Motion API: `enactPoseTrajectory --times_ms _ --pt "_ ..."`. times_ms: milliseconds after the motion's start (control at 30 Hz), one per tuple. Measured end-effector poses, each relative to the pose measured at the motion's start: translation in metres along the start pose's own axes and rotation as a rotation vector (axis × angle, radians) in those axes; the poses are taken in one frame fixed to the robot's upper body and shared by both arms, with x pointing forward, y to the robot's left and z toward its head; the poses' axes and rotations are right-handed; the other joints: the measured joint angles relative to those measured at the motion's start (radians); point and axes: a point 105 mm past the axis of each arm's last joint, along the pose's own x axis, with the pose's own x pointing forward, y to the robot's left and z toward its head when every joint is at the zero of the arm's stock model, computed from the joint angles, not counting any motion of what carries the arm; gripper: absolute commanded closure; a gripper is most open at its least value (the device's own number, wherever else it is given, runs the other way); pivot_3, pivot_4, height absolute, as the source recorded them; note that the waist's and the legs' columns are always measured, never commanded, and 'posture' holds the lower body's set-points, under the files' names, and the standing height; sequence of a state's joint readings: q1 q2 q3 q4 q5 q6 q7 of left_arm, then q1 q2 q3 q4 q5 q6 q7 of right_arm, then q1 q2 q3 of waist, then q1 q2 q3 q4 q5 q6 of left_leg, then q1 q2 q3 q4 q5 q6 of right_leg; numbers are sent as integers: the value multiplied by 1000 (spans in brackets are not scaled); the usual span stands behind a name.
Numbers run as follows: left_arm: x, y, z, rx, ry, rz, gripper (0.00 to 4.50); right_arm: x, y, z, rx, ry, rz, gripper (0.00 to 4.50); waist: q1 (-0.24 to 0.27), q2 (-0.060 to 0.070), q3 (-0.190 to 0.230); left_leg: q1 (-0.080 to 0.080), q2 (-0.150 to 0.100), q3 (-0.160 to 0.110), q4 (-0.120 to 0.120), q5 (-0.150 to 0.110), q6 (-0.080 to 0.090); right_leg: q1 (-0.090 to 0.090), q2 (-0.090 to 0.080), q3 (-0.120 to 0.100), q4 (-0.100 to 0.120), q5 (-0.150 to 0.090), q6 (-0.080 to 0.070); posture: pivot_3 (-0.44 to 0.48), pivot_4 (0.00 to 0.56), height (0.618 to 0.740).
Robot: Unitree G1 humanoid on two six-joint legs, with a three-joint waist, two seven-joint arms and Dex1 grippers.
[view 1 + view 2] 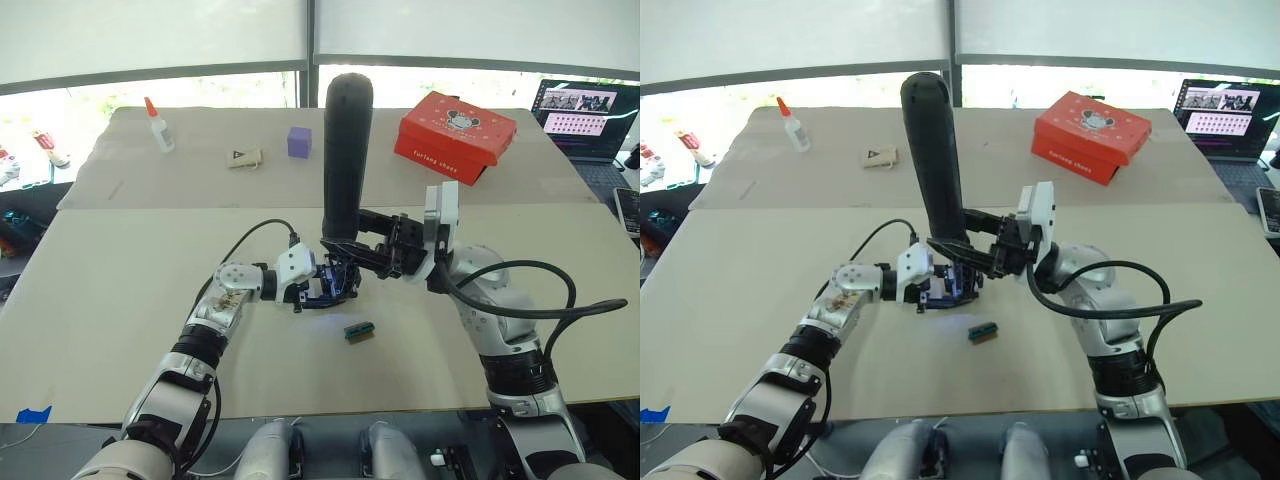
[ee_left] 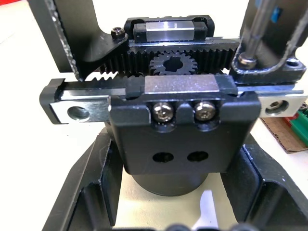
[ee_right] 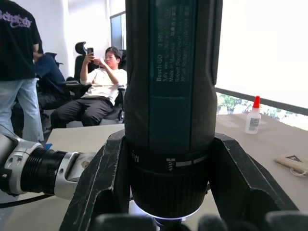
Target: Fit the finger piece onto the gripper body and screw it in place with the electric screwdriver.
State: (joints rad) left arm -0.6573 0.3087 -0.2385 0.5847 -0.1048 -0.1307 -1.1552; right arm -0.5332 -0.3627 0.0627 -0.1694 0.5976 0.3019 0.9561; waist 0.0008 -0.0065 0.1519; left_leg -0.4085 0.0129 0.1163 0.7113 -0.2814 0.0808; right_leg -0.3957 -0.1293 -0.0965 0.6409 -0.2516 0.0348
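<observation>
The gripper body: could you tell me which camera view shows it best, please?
The left wrist view: the gripper body appears close up, with its gear, rack and two screws plain, held between the left gripper's fingers. Both eye views show it small under the electric screwdriver. The right wrist view shows the screwdriver instead.

Black electric screwdriver, red box
</observation>
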Motion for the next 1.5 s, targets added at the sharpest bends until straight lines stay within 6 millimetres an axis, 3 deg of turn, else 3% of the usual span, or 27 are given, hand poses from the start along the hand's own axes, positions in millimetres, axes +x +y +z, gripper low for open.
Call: enactPoseTrajectory --times_ms 67,267,533,767,900,933,1100,1267,1433,1500 --pt "-1 1 1 1 -4 4 2196 1 -1 9 11 -19 2 2613 1 0 0 -4 0 0 0 0 0 -4 0 0 0 0 0 0 150 740" --pt "-1 3 1 -1 -6 7 2196 11 3 70 -44 -175 33 2613 1 0 0 -8 0 1 1 0 0 -8 0 0 1 0 0 0 150 740" --pt "6 9 3 -22 -5 3 2196 12 2 71 18 -173 1 2613 9 0 0 -8 -1 1 1 0 0 -8 0 0 1 0 0 0 150 740" --pt "7 20 4 -30 7 21 2196 4 11 85 40 -162 28 2613 9 -1 1 -8 -1 1 1 0 0 -8 0 0 1 0 0 0 150 740" --pt "1 22 -3 -42 27 33 272 -2 19 80 49 -126 56 2613 8 -1 1 -8 -1 2 1 0 0 -8 0 0 1 0 0 0 150 740" --pt "-5 22 -7 -47 42 38 21 -5 22 77 54 -115 61 2613 6 -1 1 -8 -1 2 0 0 1 -8 0 0 1 0 0 0 150 740" --pt "-42 20 -11 -33 85 47 0 -16 33 58 85 -86 50 2613 4 -1 2 -9 -1 2 0 0 1 -9 0 0 0 0 0 0 150 740" --pt "-78 -10 1 -12 119 -51 0 -34 44 31 58 -43 17 2613 8 -1 2 -10 -1 1 1 -1 1 -9 0 0 -1 0 0 0 150 740" --pt "-68 -43 20 -34 66 -167 0 -39 47 19 14 -38 -23 2613 14 -1 2 -10 -1 1 2 -1 1 -8 0 0 0 0 0 0 150 740" --pt "-54 -51 27 -28 32 -182 0 -44 48 11 11 -31 -64 2613 18 -1 2 -9 -1 0 2 -1 1 -7 0 0 0 0 0 0 150 740"
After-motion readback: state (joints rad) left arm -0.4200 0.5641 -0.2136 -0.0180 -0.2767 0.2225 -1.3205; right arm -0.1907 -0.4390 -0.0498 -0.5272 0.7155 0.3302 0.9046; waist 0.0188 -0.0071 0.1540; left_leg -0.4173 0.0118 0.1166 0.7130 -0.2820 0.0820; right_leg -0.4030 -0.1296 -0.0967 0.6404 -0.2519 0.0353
